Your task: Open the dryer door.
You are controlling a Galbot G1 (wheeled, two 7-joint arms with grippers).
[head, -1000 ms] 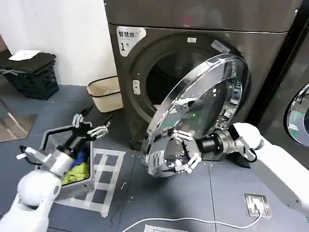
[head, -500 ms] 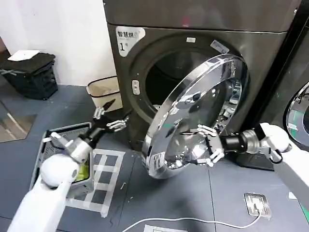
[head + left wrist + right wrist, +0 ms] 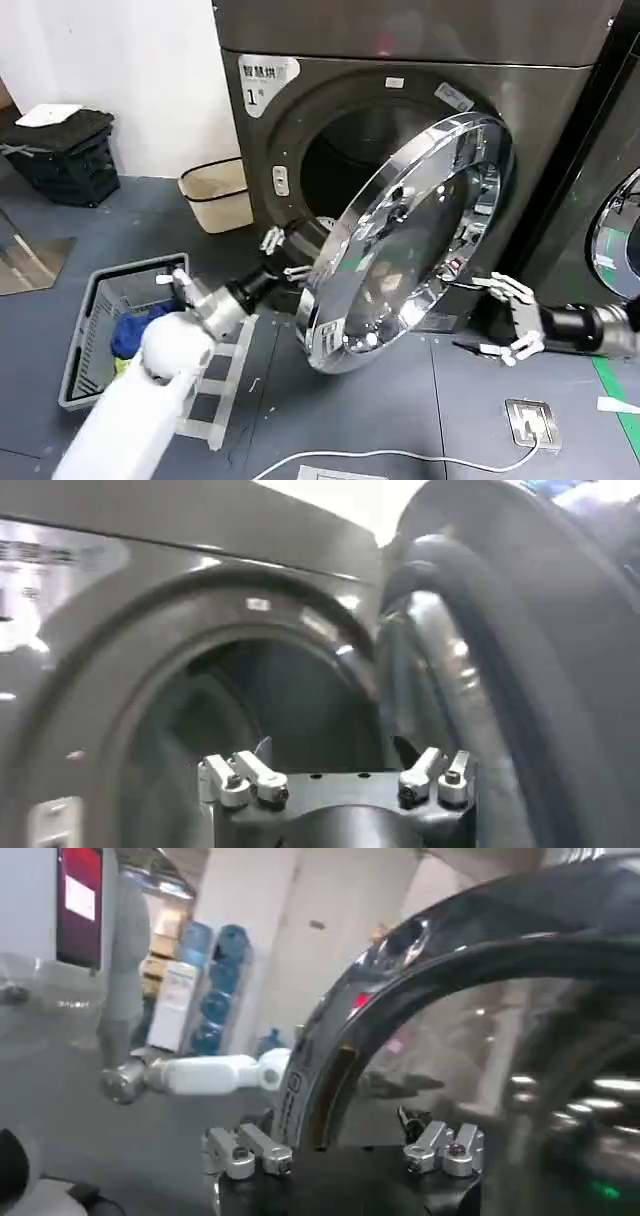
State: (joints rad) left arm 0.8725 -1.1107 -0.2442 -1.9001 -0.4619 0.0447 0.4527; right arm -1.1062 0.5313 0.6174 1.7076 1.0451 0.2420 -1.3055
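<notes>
The dryer [image 3: 420, 30] carries a "1" sticker, and its drum mouth [image 3: 345, 160] is uncovered. The dryer door [image 3: 405, 245], a chrome ring round dark glass, hangs partly swung out with its face toward me. My left gripper [image 3: 285, 255] is open, just at the door's left edge, between door and drum mouth. In the left wrist view the left gripper [image 3: 338, 780] faces the drum opening [image 3: 270, 710], the door's dark back [image 3: 520, 660] beside it. My right gripper [image 3: 510, 318] is open, right of the door and apart from it. The right wrist view shows the right gripper [image 3: 343, 1148] empty near the chrome ring [image 3: 420, 978].
A grey laundry basket [image 3: 82, 340] with clothes sits on the floor at the left. A beige bin [image 3: 215, 190] and a black crate [image 3: 65, 150] stand by the wall. A second machine's door [image 3: 620, 235] is at the right edge. A white cable [image 3: 400, 455] and floor plate [image 3: 535, 422] lie in front.
My right gripper has drawn back from the door's face to the right. My left gripper has travelled from over the basket to the door's left edge. The door's angle is nearly the same.
</notes>
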